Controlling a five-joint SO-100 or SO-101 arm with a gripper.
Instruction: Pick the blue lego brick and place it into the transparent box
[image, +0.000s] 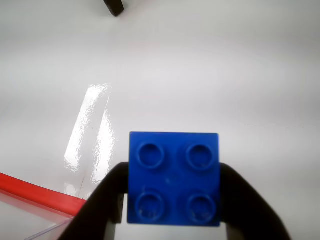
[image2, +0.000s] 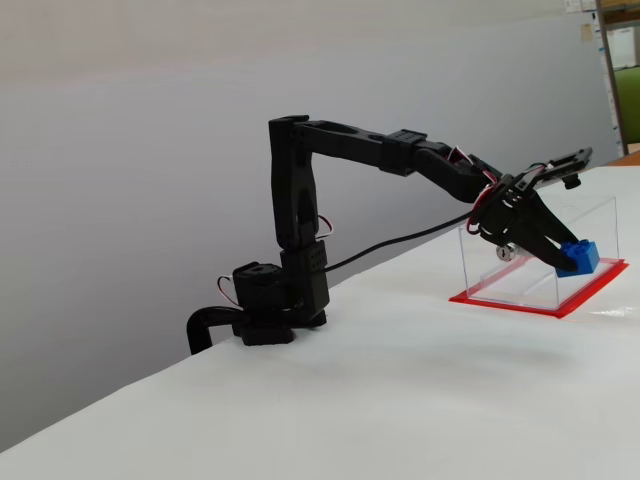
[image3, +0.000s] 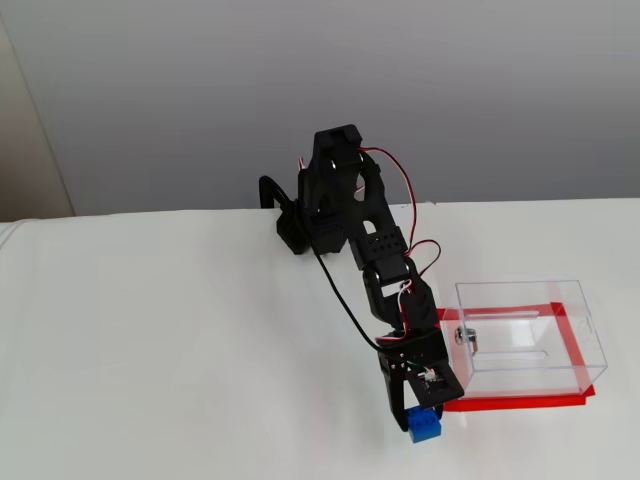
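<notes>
Four round studs face the wrist cam as the blue lego brick (image: 174, 179) sits pinched between the two black fingers (image: 102, 202) of the tool (image: 174, 210) — one finger on each side of it. Below the brick lies bare white table (image: 200, 75), w/ a bright glare streak left of the brick. The red base strip and a clear wall corner of the transparent box (image: 30, 210) show at the bottom left corner of that view, beside the brick, not under it.

In a fixed view from above, the arm (image3: 345, 215) reaches from its base near the table's far edge toward the near edge; the tool (image3: 415, 410) holds the brick (image3: 424, 426) just off the box's near left corner, outside the walls of the box (image3: 525, 340). A small silver metal part (image3: 464, 338) sits at the box's left wall.

In a fixed view from the side, the brick (image2: 579, 258) appears in front of the box (image2: 540, 270) — held above the table (image2: 350, 400), apparently clear of the surface.
</notes>
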